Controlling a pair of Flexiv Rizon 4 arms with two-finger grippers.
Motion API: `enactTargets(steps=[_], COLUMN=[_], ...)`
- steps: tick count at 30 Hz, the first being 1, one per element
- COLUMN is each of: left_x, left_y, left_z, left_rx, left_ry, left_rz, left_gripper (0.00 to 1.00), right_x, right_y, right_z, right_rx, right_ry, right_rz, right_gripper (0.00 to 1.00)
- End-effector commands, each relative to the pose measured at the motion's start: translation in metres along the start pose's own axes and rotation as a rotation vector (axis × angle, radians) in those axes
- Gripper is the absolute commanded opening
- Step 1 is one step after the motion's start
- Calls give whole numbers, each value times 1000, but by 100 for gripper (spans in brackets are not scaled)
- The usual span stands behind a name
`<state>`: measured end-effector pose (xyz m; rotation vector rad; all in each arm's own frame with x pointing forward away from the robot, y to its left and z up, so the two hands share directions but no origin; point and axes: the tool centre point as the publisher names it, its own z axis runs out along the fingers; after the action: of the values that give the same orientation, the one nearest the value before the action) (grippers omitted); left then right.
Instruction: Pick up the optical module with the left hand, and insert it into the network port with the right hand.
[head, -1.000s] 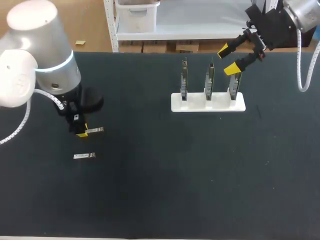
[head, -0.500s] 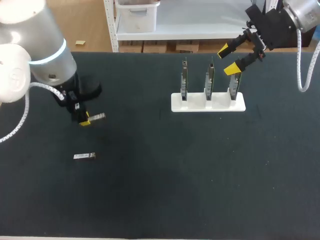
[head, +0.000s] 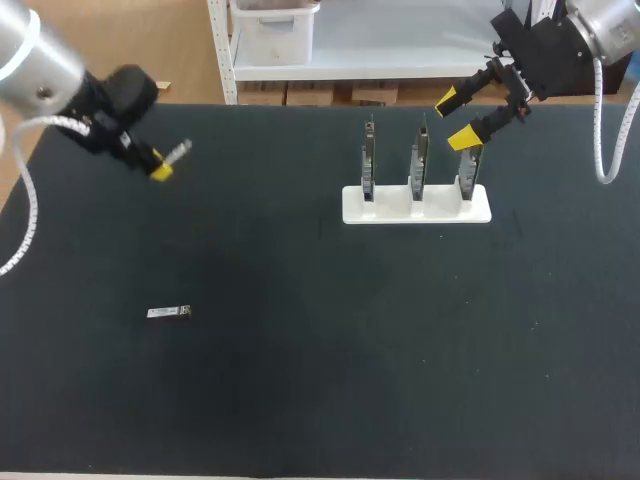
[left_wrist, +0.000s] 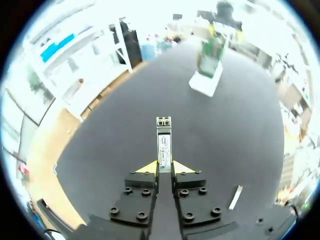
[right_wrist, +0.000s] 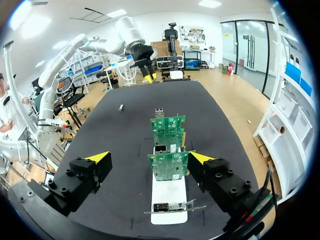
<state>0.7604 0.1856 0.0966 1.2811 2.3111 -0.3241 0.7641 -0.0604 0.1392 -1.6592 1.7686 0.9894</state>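
Observation:
My left gripper hangs above the table's far left, shut on a silver optical module that sticks out past its yellow tips. In the left wrist view the module is pinched between the fingertips of that gripper and points toward the board rack. A second module lies flat on the black mat. Three upright green circuit boards with metal network ports stand in a white base. My right gripper hovers open above the rack's right end, its fingers on either side of the nearest board.
The black mat covers the whole table. The loose module lies beside and below my left gripper. My left arm shows beyond the rack in the right wrist view.
My left arm has risen and carried the held module away from the loose one, toward the table's far left edge. The right arm has stayed still.

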Motion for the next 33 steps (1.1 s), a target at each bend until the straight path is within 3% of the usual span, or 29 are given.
enactTargets(steps=[1, 7, 14, 24, 33], left_x=[-21, -78, -149, -240, -292], left_y=[0, 6, -4, -37, -78], left_z=[-8, -10, 0, 22, 40], left_rx=[-42, -14, 50, 166, 252], left_ry=[-174, -313, -430, -584, -670], left_rz=[-29, 21, 136, 260, 316], left_gripper=[0, 0, 0, 0, 0], right_x=[0, 0, 0, 0, 0], right_y=[-1, -1, -1, -1, -1], right_z=[0, 0, 0, 0, 0], right_rx=[-1, -1, -1, -1, -1], right_ry=[0, 0, 0, 0, 0], right_rz=[0, 0, 0, 0, 0], right_gripper=[100, 100, 100, 100, 100])
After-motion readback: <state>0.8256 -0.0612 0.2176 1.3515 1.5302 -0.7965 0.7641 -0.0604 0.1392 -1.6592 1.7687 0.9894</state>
